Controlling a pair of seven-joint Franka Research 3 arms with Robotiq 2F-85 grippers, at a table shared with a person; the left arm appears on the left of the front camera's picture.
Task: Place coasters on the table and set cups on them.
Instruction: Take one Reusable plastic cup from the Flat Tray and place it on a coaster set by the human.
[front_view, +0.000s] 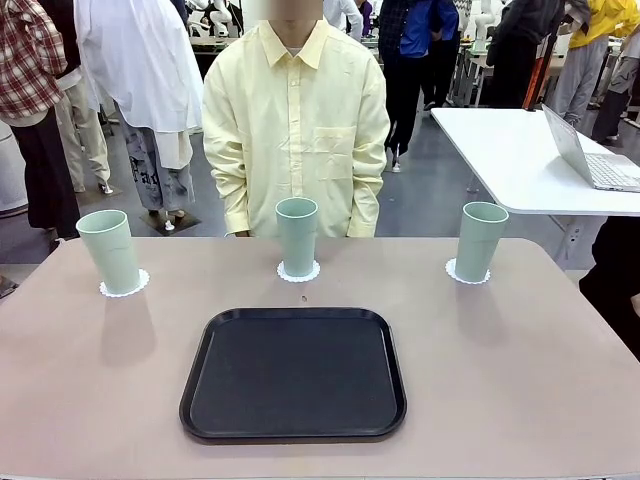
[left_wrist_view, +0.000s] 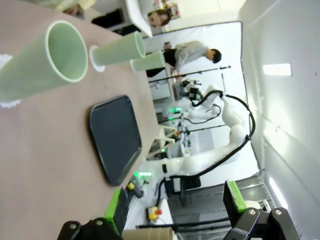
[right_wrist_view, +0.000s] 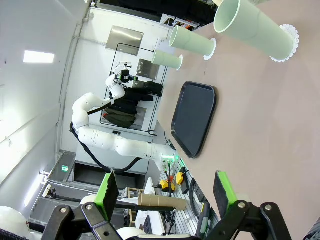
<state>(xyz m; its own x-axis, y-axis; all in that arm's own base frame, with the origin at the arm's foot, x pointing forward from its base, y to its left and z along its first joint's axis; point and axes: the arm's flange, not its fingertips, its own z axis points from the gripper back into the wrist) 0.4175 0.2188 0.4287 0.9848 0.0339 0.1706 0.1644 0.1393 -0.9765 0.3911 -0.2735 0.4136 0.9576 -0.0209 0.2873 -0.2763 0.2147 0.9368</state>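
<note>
At the bottom of each wrist view, the left gripper (left_wrist_view: 175, 212) and right gripper (right_wrist_view: 167, 192) are seen spread wide, nothing held. In the lower centre of the front view a black tray (front_view: 293, 373) lies on the table (front_view: 520, 370). Beyond it, across the middle of the frame, three cups (front_view: 297, 235) are stood upright, one on each of three coasters (front_view: 298, 271). A person (front_view: 295, 130) is seen at upper centre.
</note>
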